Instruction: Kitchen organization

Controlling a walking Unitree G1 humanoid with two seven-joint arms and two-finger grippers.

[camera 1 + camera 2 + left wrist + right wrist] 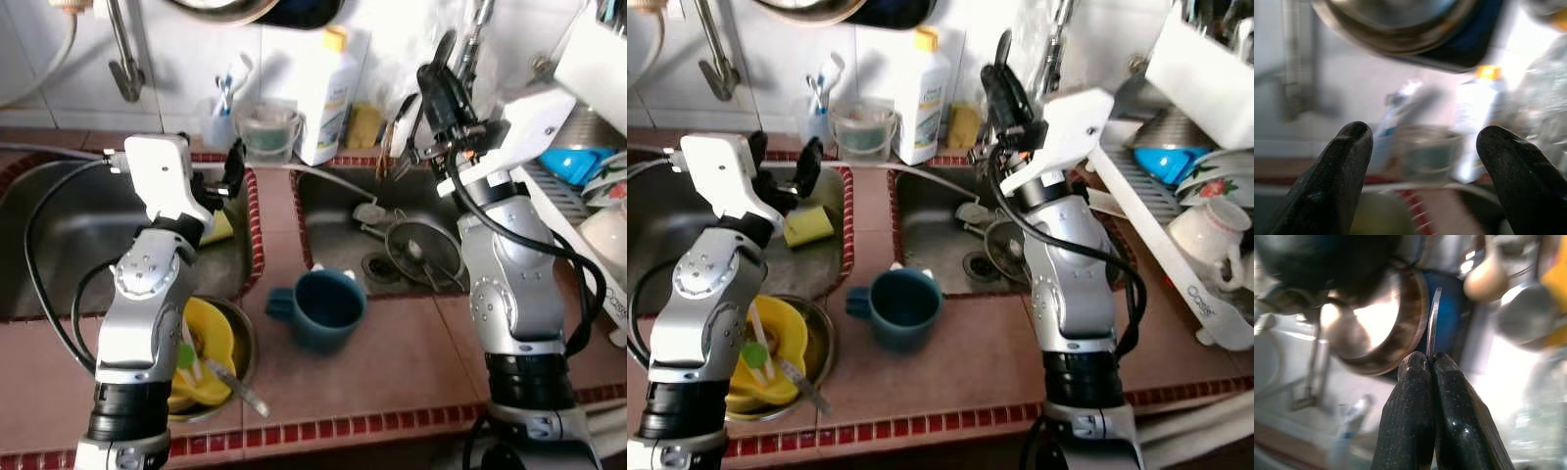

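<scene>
My right gripper [1426, 361] is raised above the right sink [333, 230], up by the wall, and is shut on a thin metal utensil [1433, 318] that I see edge-on; what kind it is cannot be made out. My left gripper [217, 178] hovers open and empty over the back of the left sink [59, 235], pointing toward the wall. A dark blue mug [328, 308] stands upright on the tiled counter between the arms. A yellow bowl [216, 338] with utensils lies in a metal bowl by my left arm.
Against the wall stand a white bottle with a yellow cap [328, 93] and a clear tub [266, 127]. A yellow sponge [808, 225] lies in the left sink and a strainer [423, 250] in the right one. A dish rack [1176, 215] with crockery stands at the right.
</scene>
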